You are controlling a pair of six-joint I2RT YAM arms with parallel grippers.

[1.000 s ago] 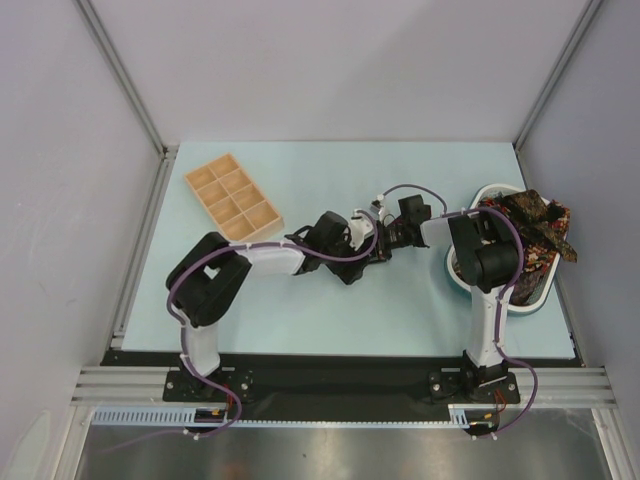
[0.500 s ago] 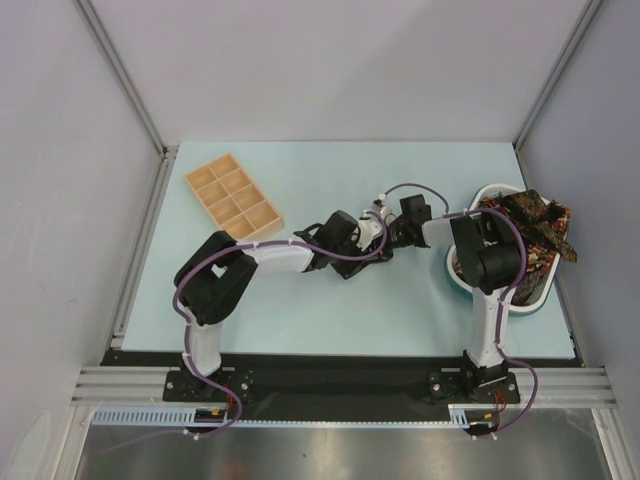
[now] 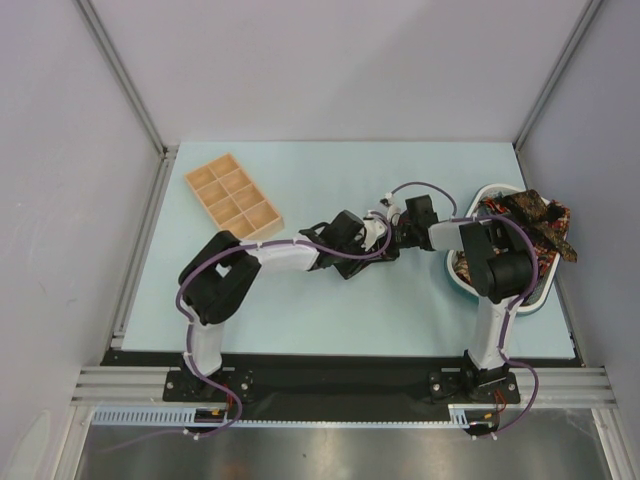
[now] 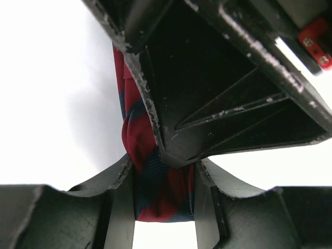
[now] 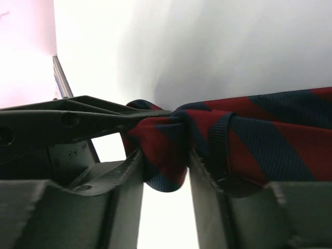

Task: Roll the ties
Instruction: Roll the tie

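left tool [image 4: 163, 179] and right tool [image 5: 166, 168] nose to nose, each clamped on the same navy red-striped fabric necktie [image 5: 270, 129], bunched between their fingers

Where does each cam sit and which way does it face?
Top external: fixed above and behind the arms, looking down on the table; both arms whole, bases at bottom; tray back left, basin of ties right.
Left wrist: on the left wrist, looking along the left gripper, shut on the striped tie; own fingers show.
Right wrist: on the right wrist, looking along the right gripper, shut on the same tie; own fingers show.
Shared: both wrist views show that red-and-navy tie.
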